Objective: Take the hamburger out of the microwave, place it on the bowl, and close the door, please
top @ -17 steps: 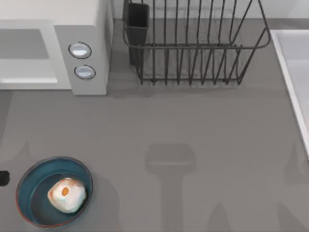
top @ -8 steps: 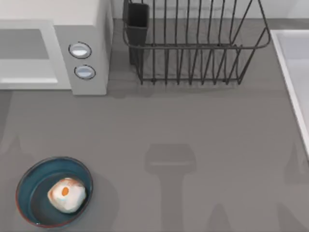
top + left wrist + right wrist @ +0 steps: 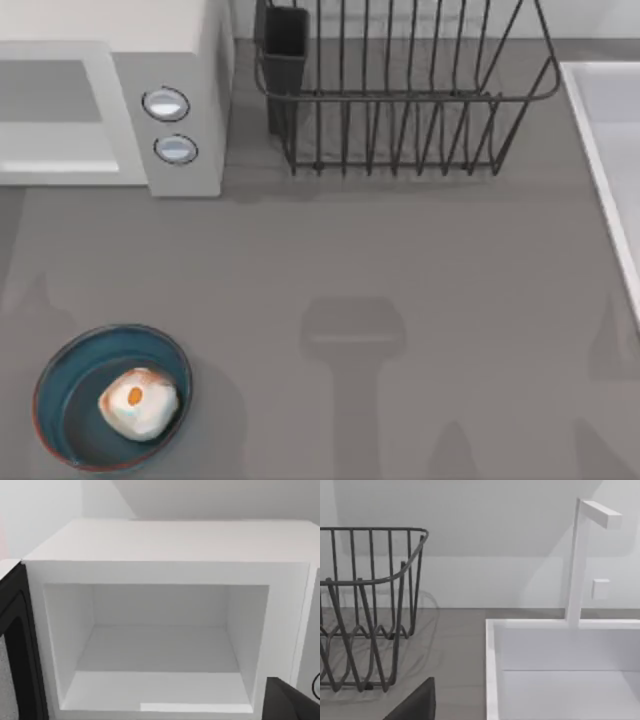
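Observation:
The hamburger, a cream lump with an orange spot, lies in the teal bowl at the table's near left. At the far left stands the white microwave, with two knobs on its panel. In the left wrist view the microwave faces me with its light cavity bare. The door stands swung open beside it, dark inner side showing. A dark part of my left gripper juts in at that view's corner. A dark part of my right gripper shows near the rack.
A dark wire dish rack with a black cup stands at the back middle. A white sink runs along the right side, its basin and faucet also in the right wrist view.
A dark bit of my left gripper at the top view's left edge, beside the bowl, has drawn out of that view. The hamburger and bowl have not moved.

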Controlling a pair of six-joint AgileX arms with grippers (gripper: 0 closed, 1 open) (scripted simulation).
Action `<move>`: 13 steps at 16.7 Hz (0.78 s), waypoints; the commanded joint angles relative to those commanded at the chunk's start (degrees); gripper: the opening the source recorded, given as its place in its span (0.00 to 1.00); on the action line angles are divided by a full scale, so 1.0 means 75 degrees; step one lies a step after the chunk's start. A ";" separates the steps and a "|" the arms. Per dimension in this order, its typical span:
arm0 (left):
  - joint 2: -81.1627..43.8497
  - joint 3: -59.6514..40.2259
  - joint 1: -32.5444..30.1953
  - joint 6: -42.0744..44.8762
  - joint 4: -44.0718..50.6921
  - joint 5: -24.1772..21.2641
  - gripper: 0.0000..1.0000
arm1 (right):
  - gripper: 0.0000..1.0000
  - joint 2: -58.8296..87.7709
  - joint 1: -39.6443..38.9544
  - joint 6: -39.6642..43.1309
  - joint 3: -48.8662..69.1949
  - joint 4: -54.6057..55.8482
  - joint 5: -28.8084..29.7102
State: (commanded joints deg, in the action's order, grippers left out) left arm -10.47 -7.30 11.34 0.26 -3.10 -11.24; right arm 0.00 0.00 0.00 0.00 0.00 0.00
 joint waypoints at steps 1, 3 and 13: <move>-0.0211 -0.0052 -0.0249 0.0003 -0.0161 0.0248 0.00 | 1.00 0.0000 0.0000 0.0000 0.0000 0.0000 0.0000; -0.0583 -0.0130 -0.0676 0.0008 -0.0439 0.0674 0.00 | 1.00 0.0000 0.0000 0.0000 0.0000 0.0000 0.0000; -0.1497 -0.0916 -0.0115 0.0615 0.0047 0.0364 0.00 | 1.00 0.0000 0.0000 0.0000 0.0000 0.0000 0.0000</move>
State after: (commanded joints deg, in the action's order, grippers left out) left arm -21.70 -14.17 10.48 4.88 -2.75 -8.51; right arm 0.00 0.00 0.00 0.00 0.00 0.00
